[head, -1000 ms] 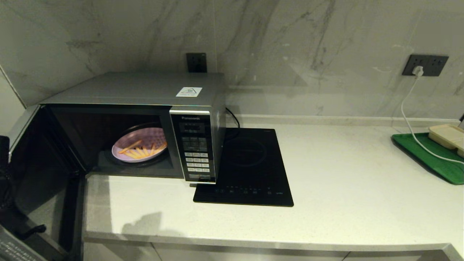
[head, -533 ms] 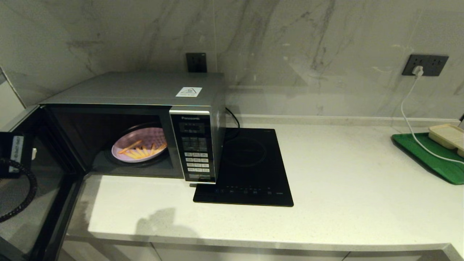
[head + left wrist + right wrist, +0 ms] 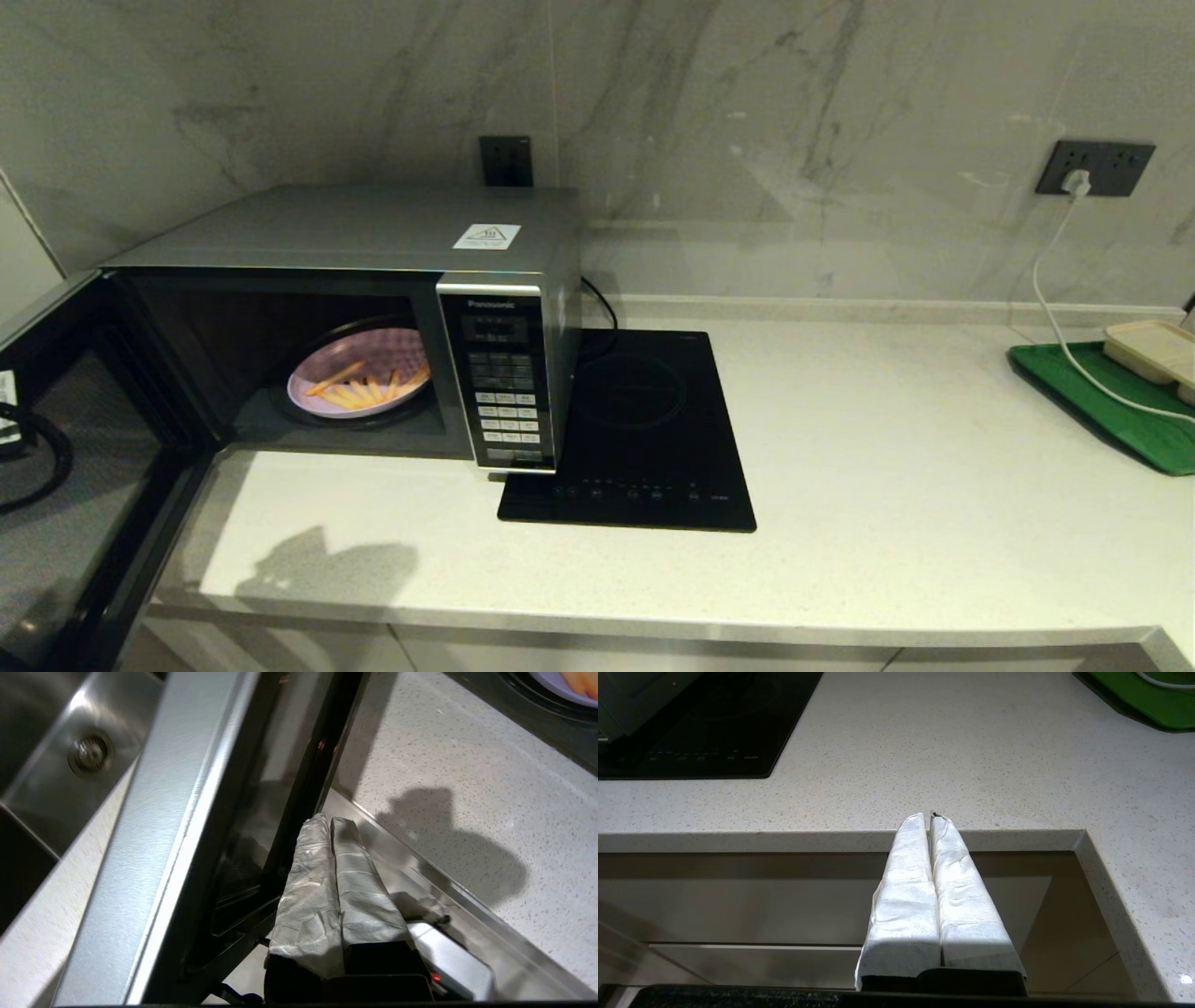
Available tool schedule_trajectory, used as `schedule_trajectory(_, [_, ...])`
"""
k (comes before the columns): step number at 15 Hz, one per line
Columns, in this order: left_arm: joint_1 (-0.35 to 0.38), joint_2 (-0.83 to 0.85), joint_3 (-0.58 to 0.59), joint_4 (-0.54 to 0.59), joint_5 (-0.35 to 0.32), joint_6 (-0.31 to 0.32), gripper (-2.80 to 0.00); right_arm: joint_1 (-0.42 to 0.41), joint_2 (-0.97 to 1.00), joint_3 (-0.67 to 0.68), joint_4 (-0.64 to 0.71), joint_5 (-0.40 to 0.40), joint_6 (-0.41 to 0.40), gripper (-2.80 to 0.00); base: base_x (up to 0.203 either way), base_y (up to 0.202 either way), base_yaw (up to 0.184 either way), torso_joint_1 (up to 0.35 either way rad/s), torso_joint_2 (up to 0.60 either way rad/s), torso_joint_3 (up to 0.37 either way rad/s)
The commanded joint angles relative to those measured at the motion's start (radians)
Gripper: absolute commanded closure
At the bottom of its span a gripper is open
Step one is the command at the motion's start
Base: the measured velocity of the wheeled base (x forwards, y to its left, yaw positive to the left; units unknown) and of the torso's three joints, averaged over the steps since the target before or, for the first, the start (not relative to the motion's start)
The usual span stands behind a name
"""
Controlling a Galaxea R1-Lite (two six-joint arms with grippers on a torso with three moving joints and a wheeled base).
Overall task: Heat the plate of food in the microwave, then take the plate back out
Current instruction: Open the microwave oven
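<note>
Microwave (image 3: 355, 280) door (image 3: 65, 467) hangs open at the left edge of the head view. Compared with one second ago the door sits swung further round, its mesh inner window now facing up toward the camera, where before it showed nearly edge-on and dark. The shadow on the surface (image 3: 887, 485) in front of the cavity has slid left, toward the front edge. Plate of food (image 3: 359, 371) unchanged: on the turntable inside the cavity, fries lying across its near half.

Left gripper (image 3: 331, 821): taped fingers pressed together, nothing between them; tips just beside the dark edge of the door, over the front lip of the surface. Contact with the door cannot be told. In the head view only a black cable loop (image 3: 33, 467) of that arm shows in front of the door glass.

Right gripper (image 3: 930, 817): fingers closed flat against each other, empty, parked in front of the front edge of the surface.

Legible writing: "Panasonic" at the top of the control panel (image 3: 499, 378). White triangular warning sticker (image 3: 486, 236) on the microwave top, text too small to read. Induction hob (image 3: 635, 434) markings not readable.
</note>
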Motion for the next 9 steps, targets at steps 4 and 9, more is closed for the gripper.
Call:
schedule_trajectory(4, [0.259,0.009,0.021,0.005,-0.102,-0.025,0.0,0.0,0.001,0.0,0.0,0.0,0.0,0.0,0.0,0.0,0.0,0.0,0.0,0.0])
schedule_trajectory(9, [0.289,-0.005,0.025,0.003,-0.116,-0.028,0.0,0.001,0.001,0.0,0.0,0.0,0.0,0.0,0.0,0.0,0.0,0.0,0.0,0.0])
